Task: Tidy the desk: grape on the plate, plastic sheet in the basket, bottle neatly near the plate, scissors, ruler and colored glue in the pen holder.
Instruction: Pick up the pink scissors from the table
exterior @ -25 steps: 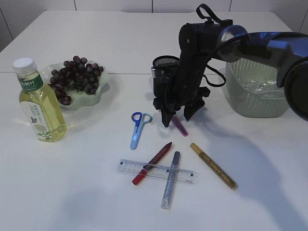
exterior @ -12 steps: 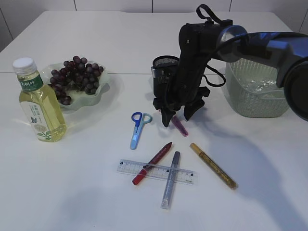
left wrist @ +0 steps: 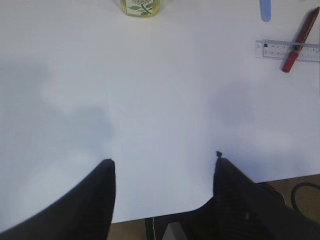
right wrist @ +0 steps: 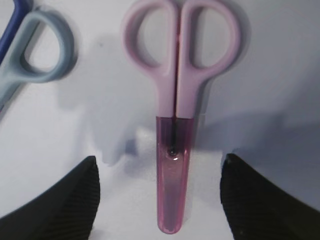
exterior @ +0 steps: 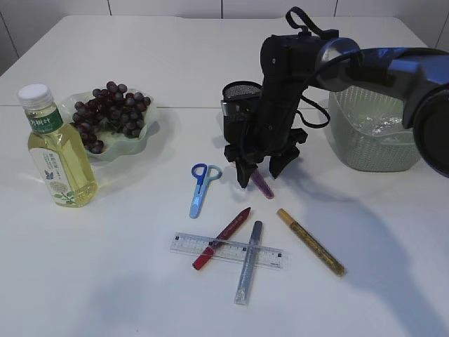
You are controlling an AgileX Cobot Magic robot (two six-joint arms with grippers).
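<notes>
In the exterior view, the right arm hides most of the black mesh pen holder (exterior: pixel 237 91) and the pink scissors' handles. The left wrist view crops the yellow-green bottle (left wrist: pixel 140 7) and clear plastic ruler (left wrist: pixel 287 50).

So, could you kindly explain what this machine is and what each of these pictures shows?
It is a two-armed robot tidying a white table. The wide picture comes from a camera in front; the other two sit on the wrists, looking past each gripper's fingers.

The right gripper hovers open over the pink scissors, which lie on the table, not yet held. The left gripper is open and empty near the table's edge.

Also there: blue scissors, a ruler over a red glue pen and a silver one, a gold pen, a bottle, grapes on a plate, a black pen holder and a basket.
</notes>
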